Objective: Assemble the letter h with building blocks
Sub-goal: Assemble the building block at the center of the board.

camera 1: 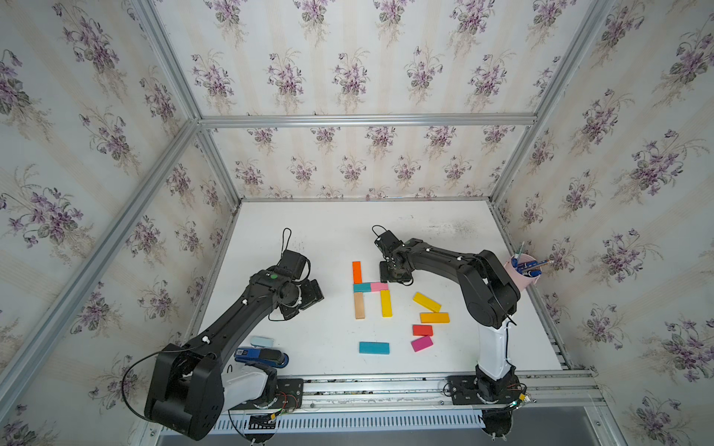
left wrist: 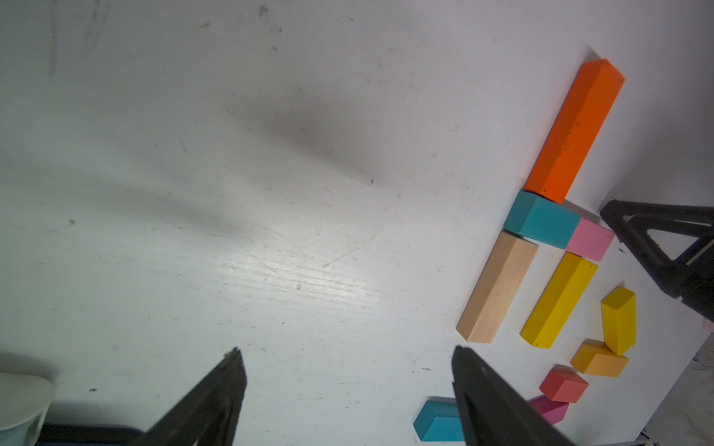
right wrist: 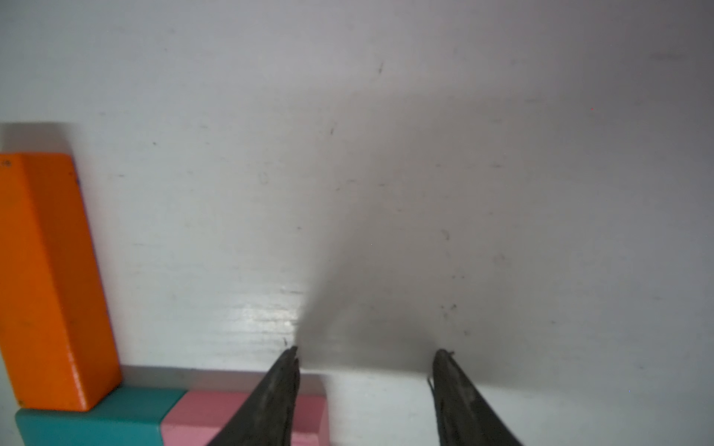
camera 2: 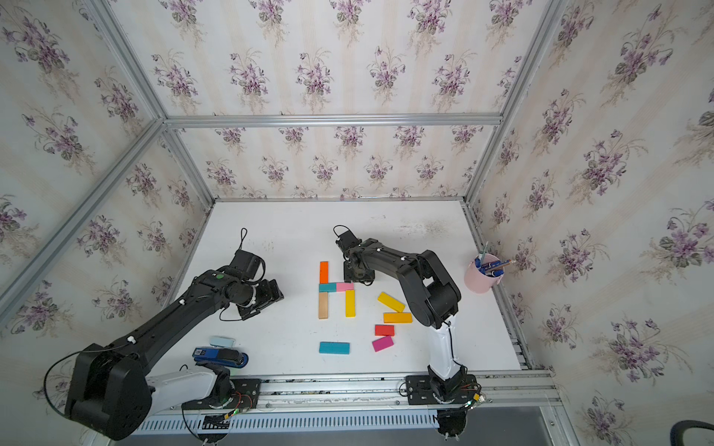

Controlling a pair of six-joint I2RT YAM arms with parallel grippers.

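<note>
The right claw (right wrist: 371, 351) hangs low over the white surface (right wrist: 386, 154), its jaws moderately parted with nothing between them. The letter h (camera 1: 369, 289) lies just beside it. The pink block (right wrist: 201, 417) sits under and beside one finger, and I cannot tell whether they touch. The teal block (right wrist: 96, 417) is past the pink one, and the orange block (right wrist: 50, 278) is farther out on that side. The natural wood block (camera 1: 359, 305) and the yellow block (camera 1: 386, 303) run back from the claw toward the arm's base. The left claw (left wrist: 347, 349) is parted wide and empty, well apart from the figure. Five spare blocks (camera 1: 422, 330) lie loose behind the right claw, nearer its base.

The figure looks complete. The blocks appear to be painted wood: light, rigid, and smooth enough to slide at a nudge. Any correction is best made by pinching one block across its narrow width at mid-length, though the abutting neighbours leave little room for a finger.
</note>
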